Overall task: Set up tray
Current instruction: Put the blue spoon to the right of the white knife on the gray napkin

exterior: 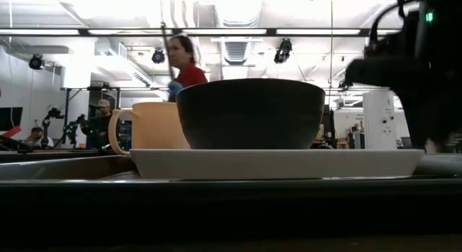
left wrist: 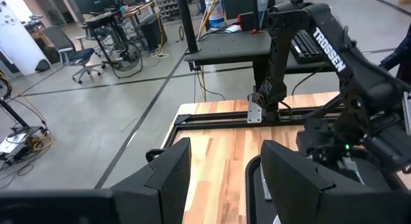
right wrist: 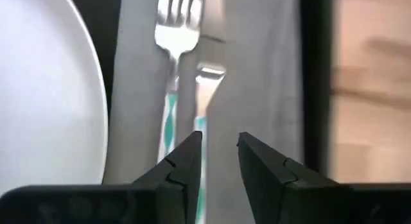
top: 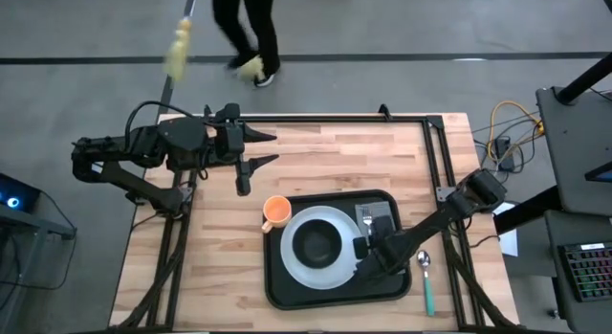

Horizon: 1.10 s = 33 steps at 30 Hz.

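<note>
The black tray [top: 287, 288] lies at the table's near middle. On it a white plate [top: 298, 262] carries a black bowl [top: 317, 242]; in the low view the bowl [exterior: 250, 113] stands on the plate [exterior: 274, 163]. A grey napkin [right wrist: 257, 70] lies on the tray right of the plate, with a fork [right wrist: 176, 25] and a knife [right wrist: 207, 76], both teal-handled, on it. My right gripper [right wrist: 220, 156] hovers low over the napkin's near end, open by a narrow gap, beside the handles. My left gripper [top: 260, 148] waits open at the table's far left.
An orange cup [top: 275, 211] stands at the tray's far left corner. A teal-handled spoon [top: 426, 278] lies on the wood right of the tray. A person [top: 247, 28] walks past beyond the far edge. Bare wood lies left of the tray.
</note>
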Tool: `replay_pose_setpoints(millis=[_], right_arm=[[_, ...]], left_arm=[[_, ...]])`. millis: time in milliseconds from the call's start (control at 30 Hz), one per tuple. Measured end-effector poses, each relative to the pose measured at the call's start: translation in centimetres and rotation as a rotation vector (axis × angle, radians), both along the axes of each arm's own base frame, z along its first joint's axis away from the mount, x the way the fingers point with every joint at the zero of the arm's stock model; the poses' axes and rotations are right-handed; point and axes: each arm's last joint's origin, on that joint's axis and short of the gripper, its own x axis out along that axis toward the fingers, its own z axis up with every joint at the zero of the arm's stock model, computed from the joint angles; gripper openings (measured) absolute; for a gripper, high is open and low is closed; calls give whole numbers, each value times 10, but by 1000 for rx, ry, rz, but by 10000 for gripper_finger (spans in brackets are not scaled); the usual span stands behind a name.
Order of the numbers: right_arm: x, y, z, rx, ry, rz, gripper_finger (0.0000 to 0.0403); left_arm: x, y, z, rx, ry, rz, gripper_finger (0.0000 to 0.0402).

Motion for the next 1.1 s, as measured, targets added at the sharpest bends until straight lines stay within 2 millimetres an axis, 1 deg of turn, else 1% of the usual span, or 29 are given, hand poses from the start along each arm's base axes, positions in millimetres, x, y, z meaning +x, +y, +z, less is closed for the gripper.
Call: replay_pose_setpoints(millis=[133,200,267,400,500,600,667,767,900,1100], right_arm=[[-5,4,29,-37,-5,30,98],[-9,14,37,-8,-27,59,100],[-14,28,41,57,-35,64,103],[-36,63,42,155,-65,39,116],[-53,79,43,210,-13,60,130],[-64,87,41,225,8,70,142],[-68,90,41,226,7,82,148],[-75,92,39,208,20,84,152],[-84,95,33,205,35,90,153],[-94,118,22,346,-33,177,152]], left_arm=[[0,0,0,0,0,0,170],[0,0,0,0,1,-1,170],[0,0,0,0,1,-1,170],[0,0,0,-10,0,-2,170],[1,-1,-1,-28,0,-45,170],[1,-2,-1,-30,3,-61,170],[1,-2,-2,-32,6,-73,170],[1,-2,-2,-31,9,-81,170],[1,-3,-2,-33,11,-103,170],[1,-4,-2,-48,10,-123,170]])
